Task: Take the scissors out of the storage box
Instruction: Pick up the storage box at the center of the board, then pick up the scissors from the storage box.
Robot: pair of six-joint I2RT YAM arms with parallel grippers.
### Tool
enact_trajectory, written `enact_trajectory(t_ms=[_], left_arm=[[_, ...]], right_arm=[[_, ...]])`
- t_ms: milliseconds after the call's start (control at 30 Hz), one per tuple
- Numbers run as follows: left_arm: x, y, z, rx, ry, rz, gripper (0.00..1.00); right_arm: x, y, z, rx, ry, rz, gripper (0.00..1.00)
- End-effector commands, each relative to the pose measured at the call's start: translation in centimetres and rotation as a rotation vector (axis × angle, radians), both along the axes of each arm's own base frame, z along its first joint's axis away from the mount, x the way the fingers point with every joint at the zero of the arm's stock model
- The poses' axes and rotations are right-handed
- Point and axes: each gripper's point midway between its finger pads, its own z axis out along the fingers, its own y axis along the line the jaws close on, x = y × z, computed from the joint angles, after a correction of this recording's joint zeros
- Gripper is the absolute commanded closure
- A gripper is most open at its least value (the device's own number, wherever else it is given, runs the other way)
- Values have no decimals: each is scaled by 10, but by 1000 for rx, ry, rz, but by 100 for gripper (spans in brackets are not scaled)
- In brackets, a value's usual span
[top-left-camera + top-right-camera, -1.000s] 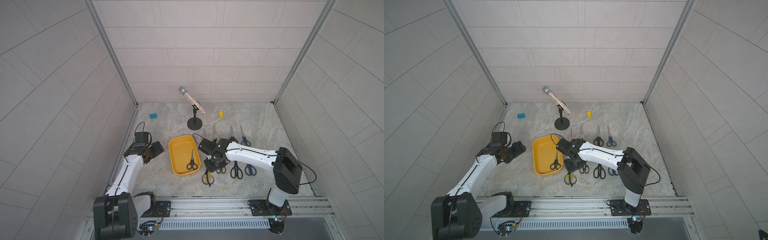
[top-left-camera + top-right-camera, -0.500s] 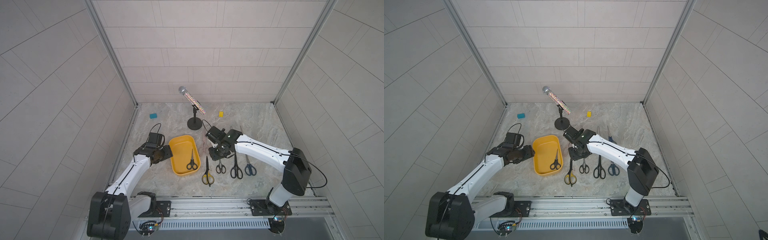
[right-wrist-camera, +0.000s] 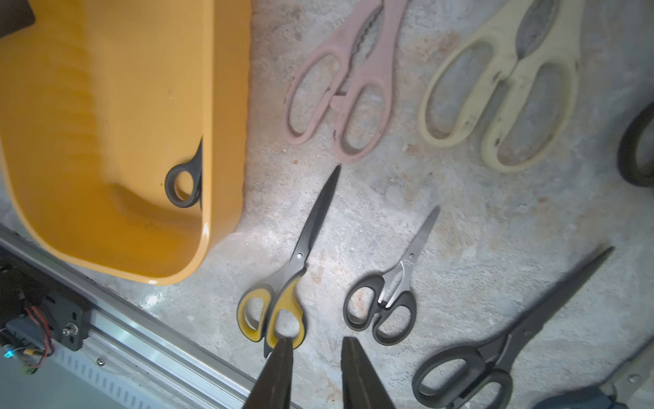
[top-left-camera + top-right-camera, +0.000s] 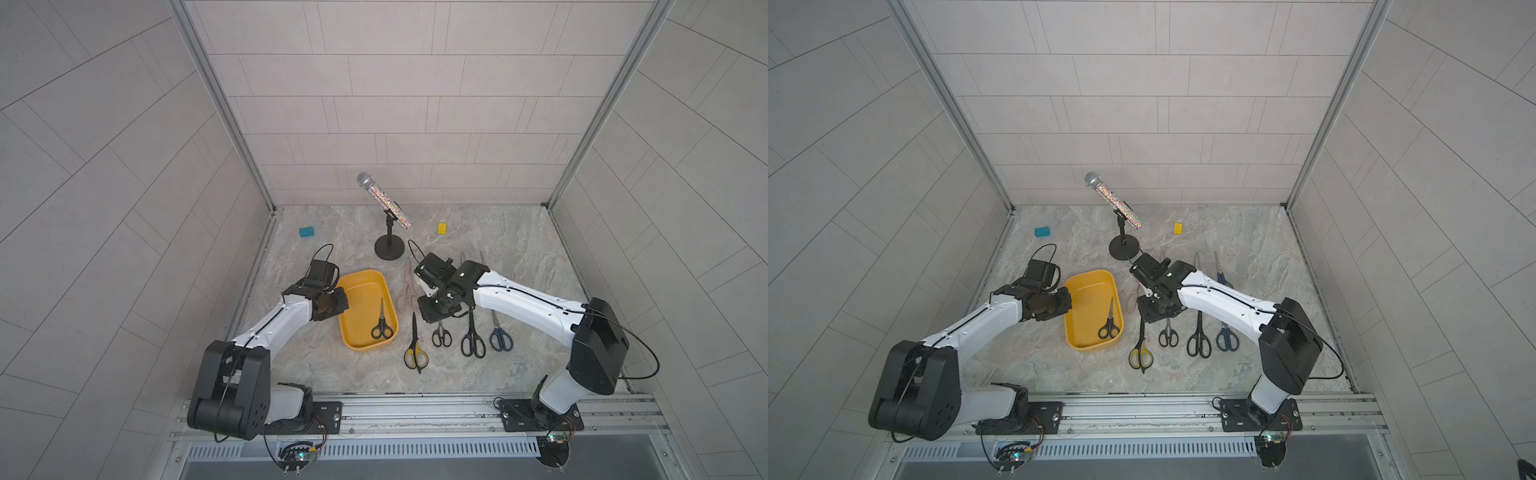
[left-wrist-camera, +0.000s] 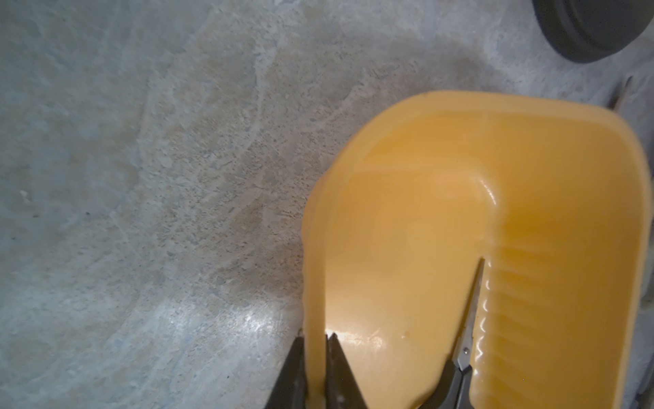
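Grey marbled tabletop (image 4: 332, 365) carries the yellow storage box (image 4: 359, 291). The left gripper (image 5: 316, 340) is clamped on its side wall; the right gripper (image 3: 317, 340) hangs empty, jaws a little apart, near the yellow-and-black scissors (image 3: 299, 262) outside. One black-handled scissors (image 4: 381, 318) lies inside the box.

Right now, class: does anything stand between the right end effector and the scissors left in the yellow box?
Only the storage box's side wall separates the right end effector from the black scissors; nothing covers them from above.

surface: stone tabletop (image 4: 332, 368) | on it: storage box (image 4: 359, 299), scissors (image 4: 471, 332), microphone stand (image 4: 389, 248), blue block (image 4: 306, 232), yellow block (image 4: 442, 228)
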Motion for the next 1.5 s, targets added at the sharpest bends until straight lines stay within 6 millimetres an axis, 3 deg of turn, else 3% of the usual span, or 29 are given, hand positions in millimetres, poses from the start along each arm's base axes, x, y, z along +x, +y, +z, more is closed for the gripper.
enact_trajectory(t_ms=[0,67,200,467,633,967,1167,1333,1467], left_arm=[[-4,5,7,38,5,-9,95],[-14,16,12,86,14,8,100],[-28,37,18,148,-11,119,100],[-34,57,8,143,-89,330,100],[-31,59,8,125,-112,375,100],[-28,57,6,96,-122,399,100],[-27,55,6,80,-126,393,100],[-27,50,5,54,-120,383,100],[-28,46,4,32,-111,376,100]], right_arm=[[-1,29,12,79,-13,79,73],[-3,49,18,113,-30,131,73],[-8,88,20,153,-50,216,73],[-8,139,-5,64,-33,262,63],[-6,145,-35,-15,28,215,61],[-1,133,-73,-218,39,196,58],[-2,140,-100,-217,75,196,60],[5,152,-112,-197,94,190,62],[21,156,-108,-161,89,165,62]])
